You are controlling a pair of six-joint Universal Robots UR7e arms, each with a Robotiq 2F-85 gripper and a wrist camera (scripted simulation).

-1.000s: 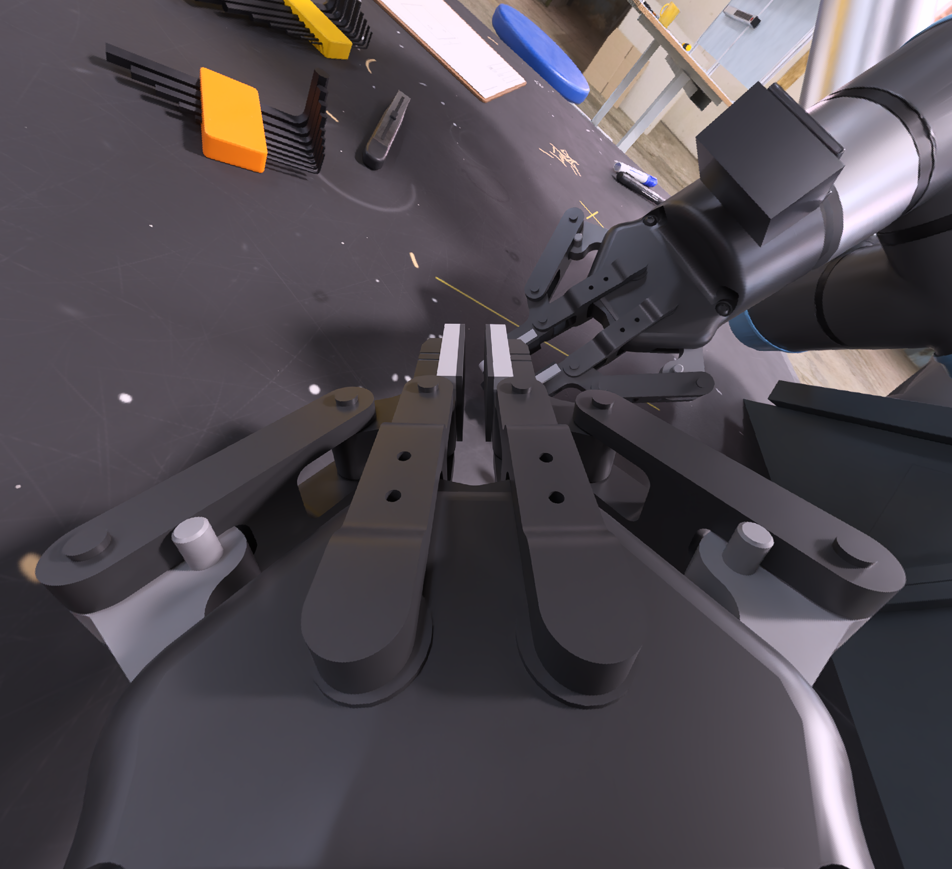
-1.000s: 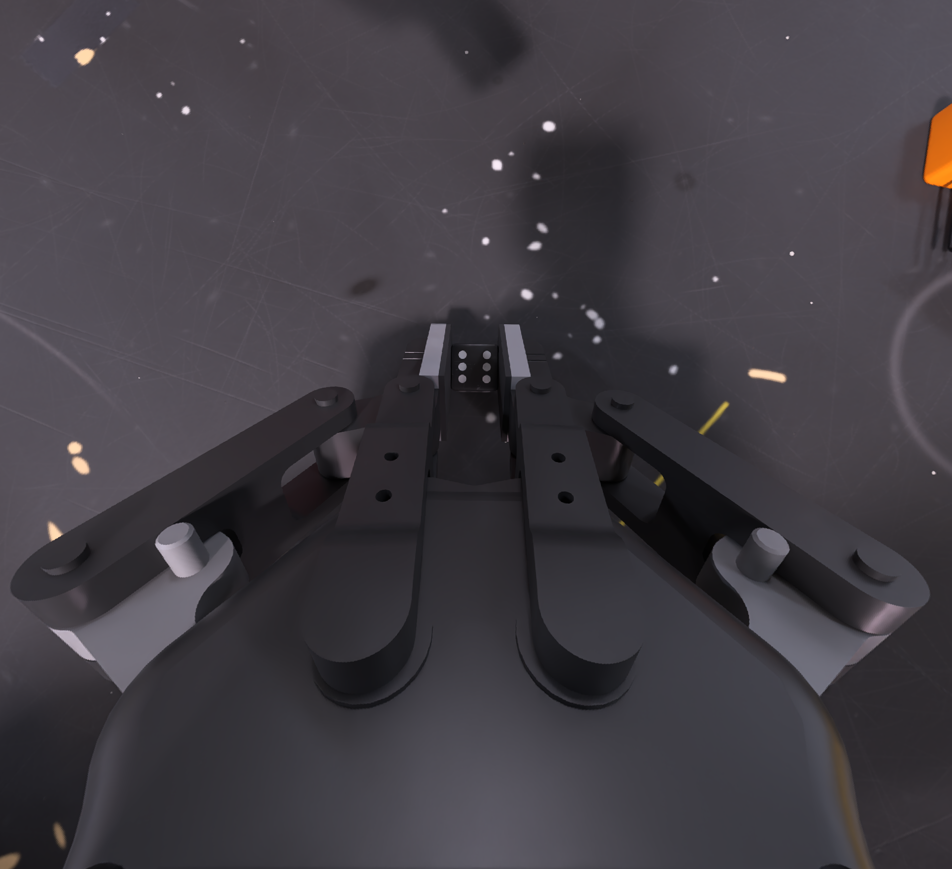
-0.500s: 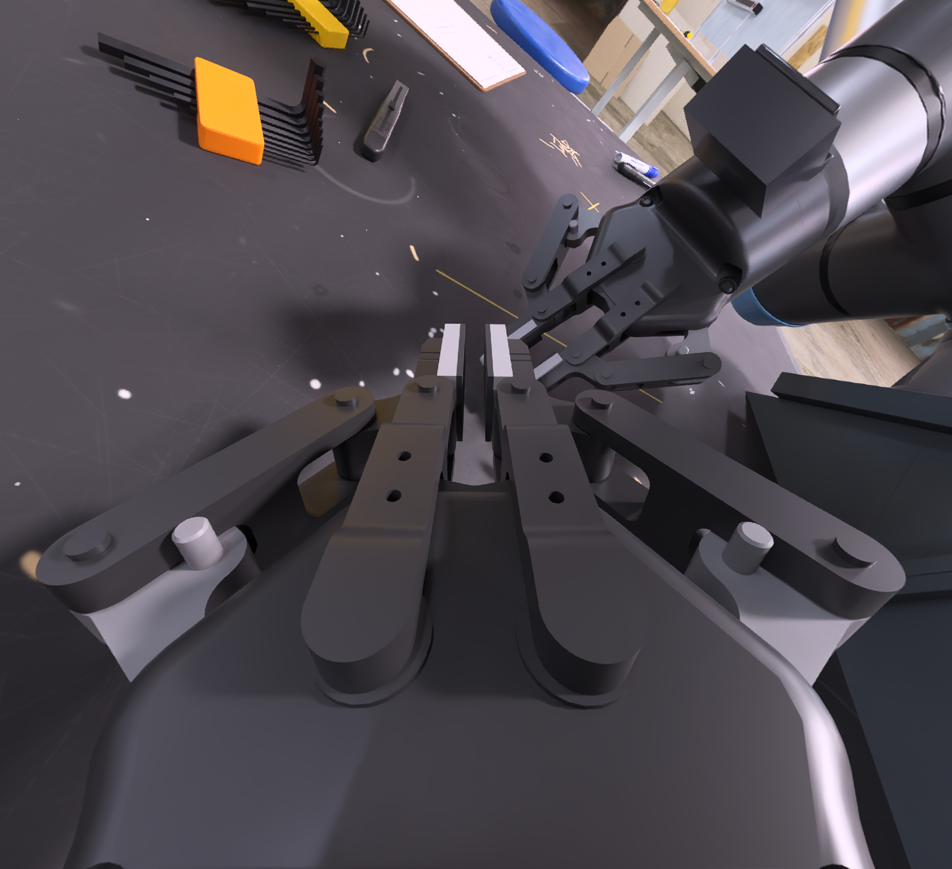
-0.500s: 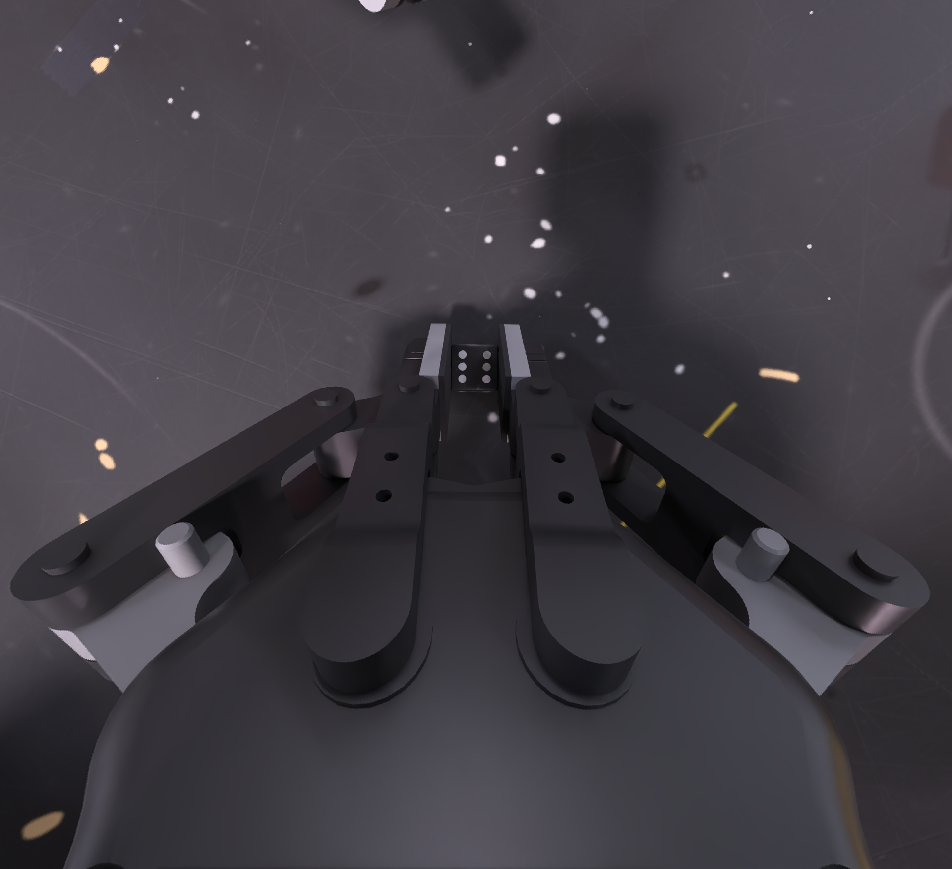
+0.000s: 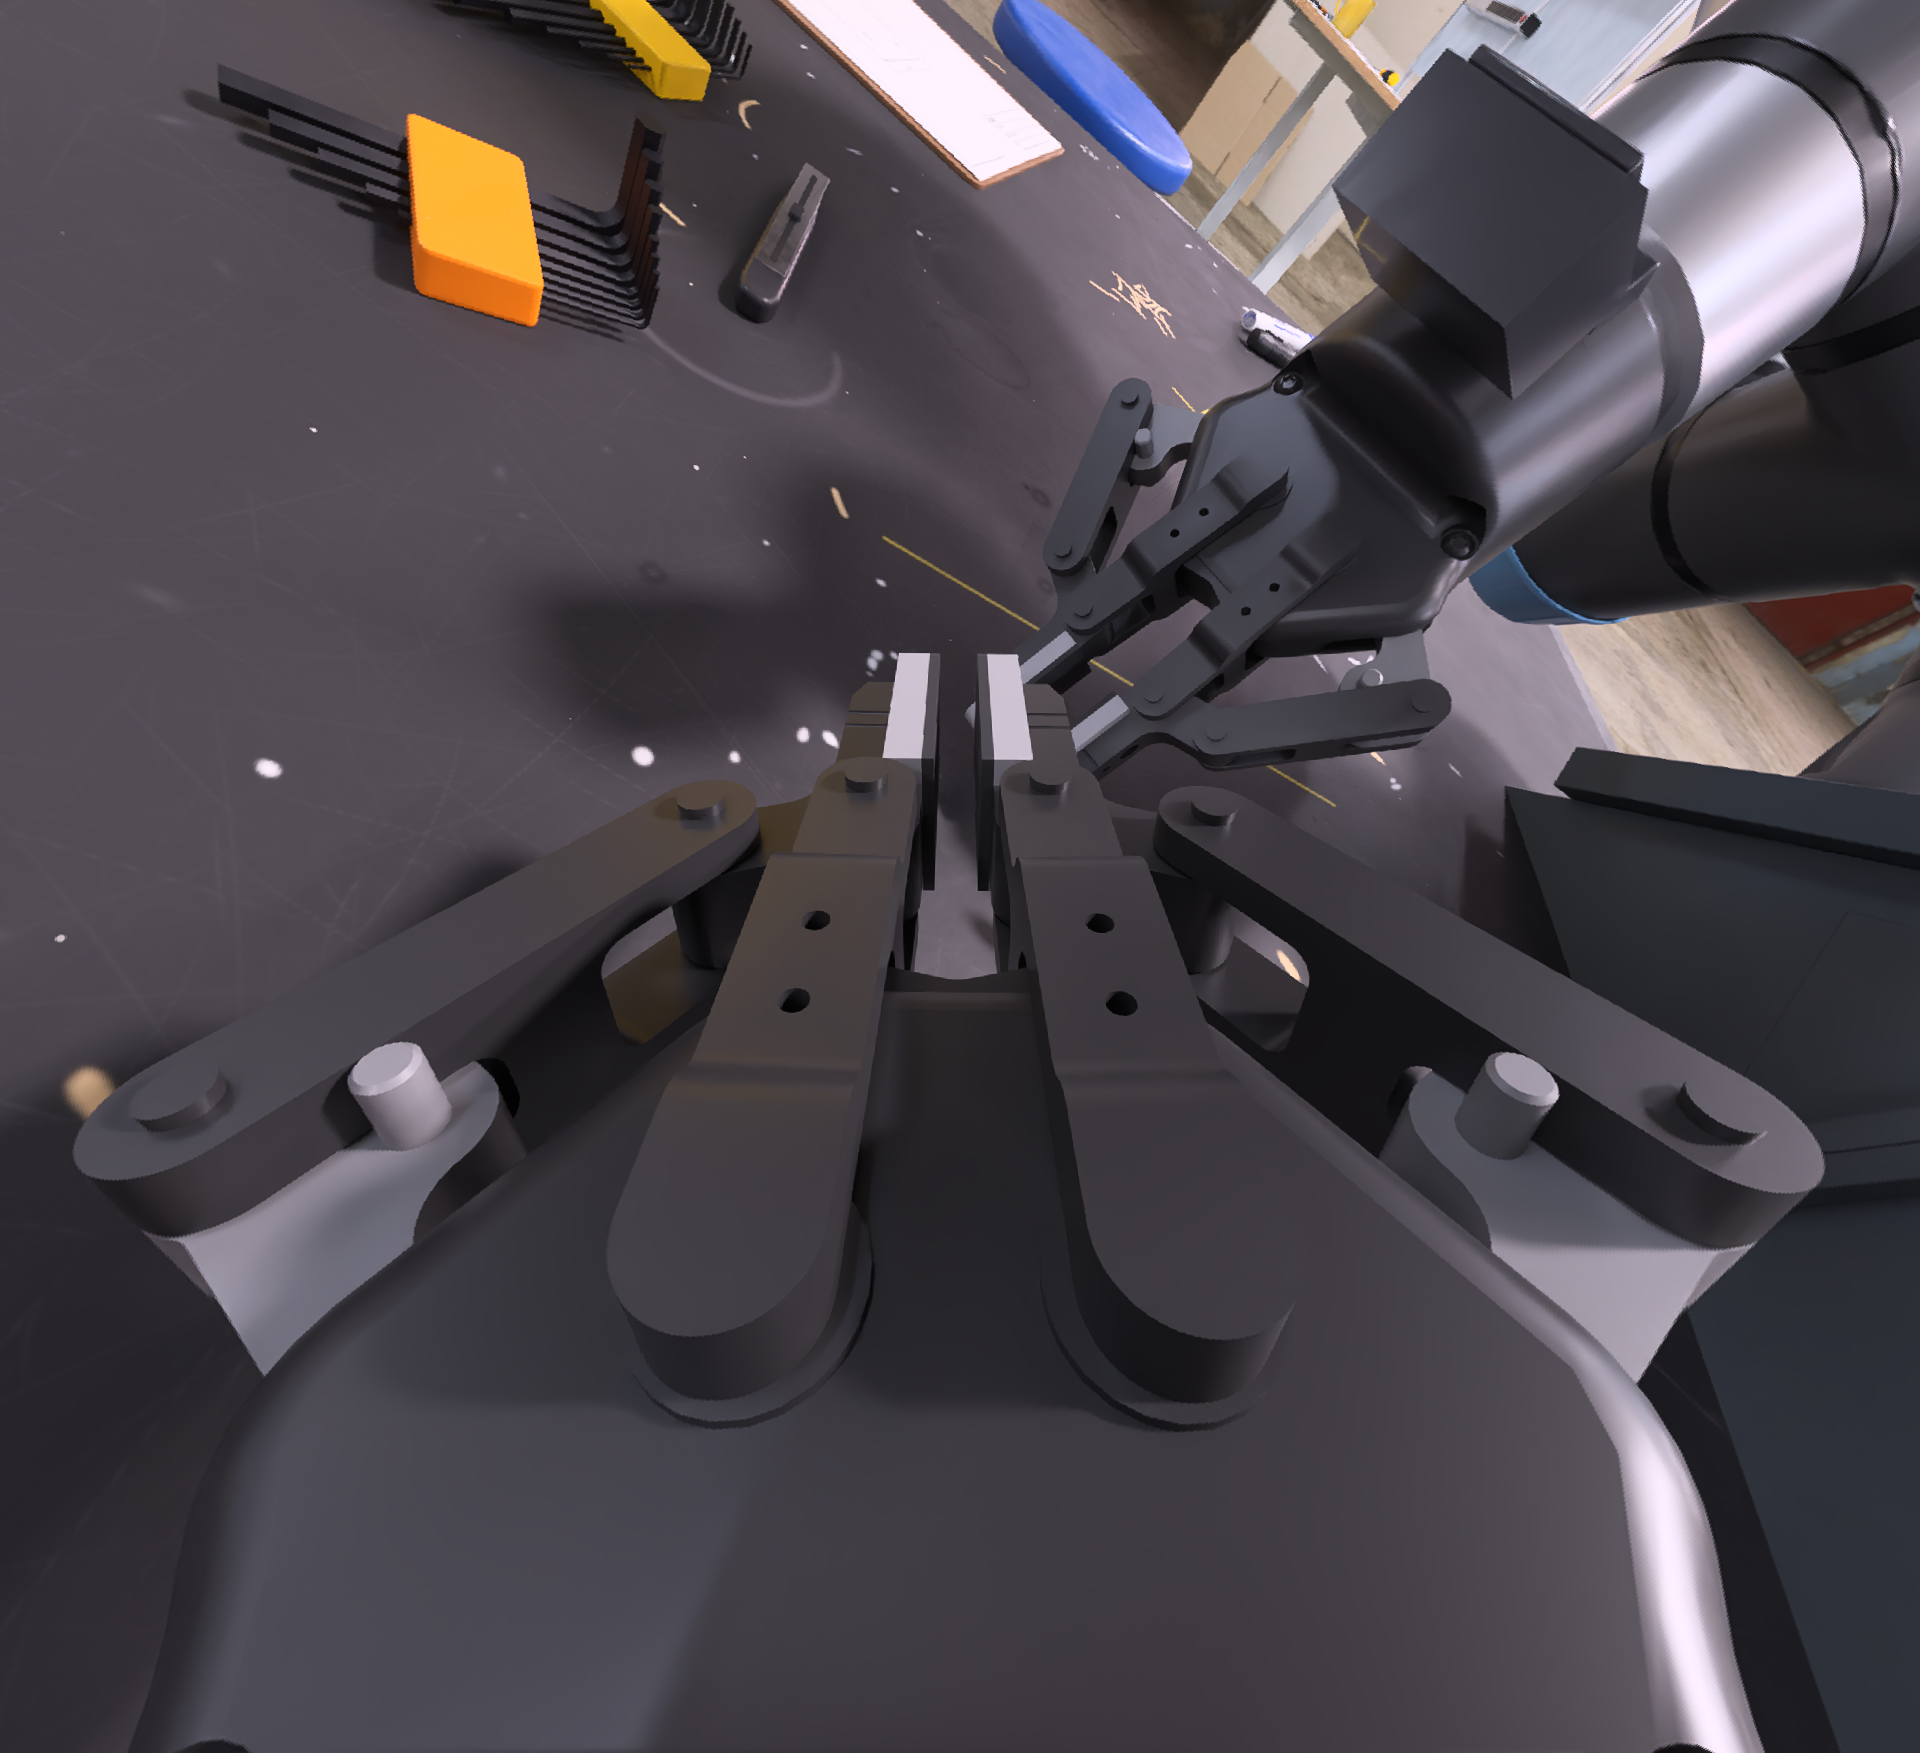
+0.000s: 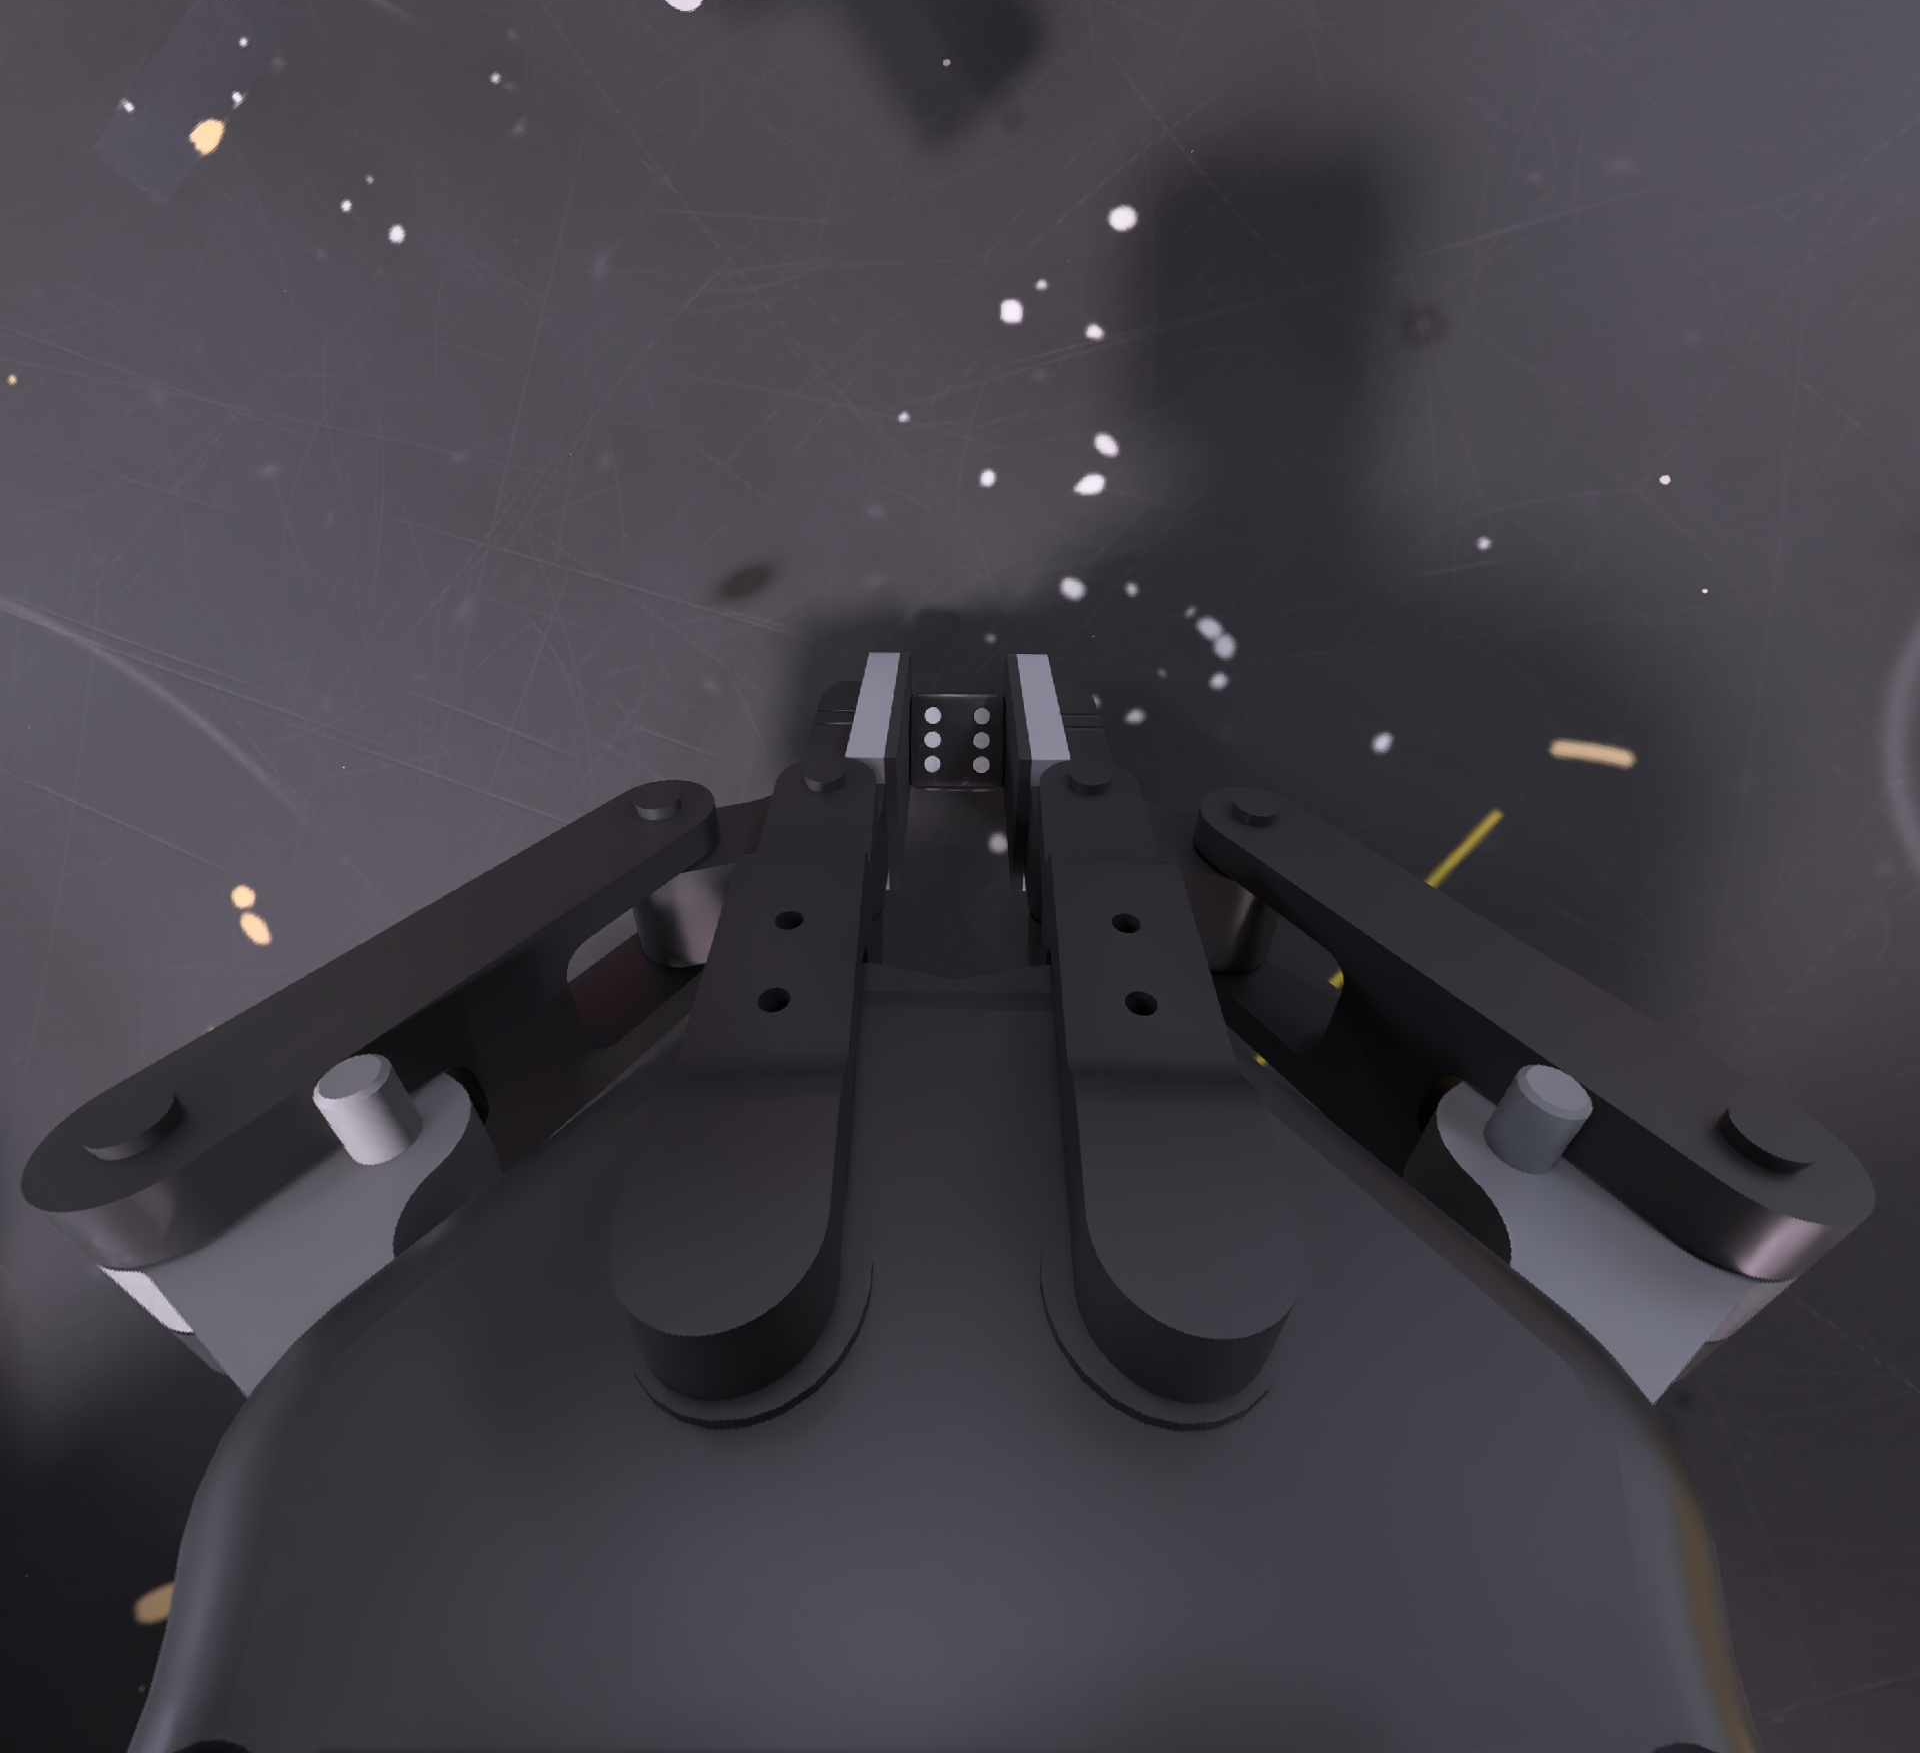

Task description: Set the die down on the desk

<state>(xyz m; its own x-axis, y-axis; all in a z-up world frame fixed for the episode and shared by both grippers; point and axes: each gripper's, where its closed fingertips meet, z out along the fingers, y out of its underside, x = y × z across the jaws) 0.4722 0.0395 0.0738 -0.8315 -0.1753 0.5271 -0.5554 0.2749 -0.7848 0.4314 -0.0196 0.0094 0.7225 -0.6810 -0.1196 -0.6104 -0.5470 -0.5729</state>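
R tool [image 6: 956, 716] clamped on die [image 6: 957, 740], six-face toward cam; L tool [image 5: 954, 701] nearly closed, empty.

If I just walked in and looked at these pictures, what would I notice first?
Probably the small black die with white dots, pinched between the fingertips of the right gripper just above the dark desk. Next, the bright orange holder of hex keys and the yellow one behind it, lying at the far left of the desk. The left gripper is nearly closed and holds nothing, close beside the right one.
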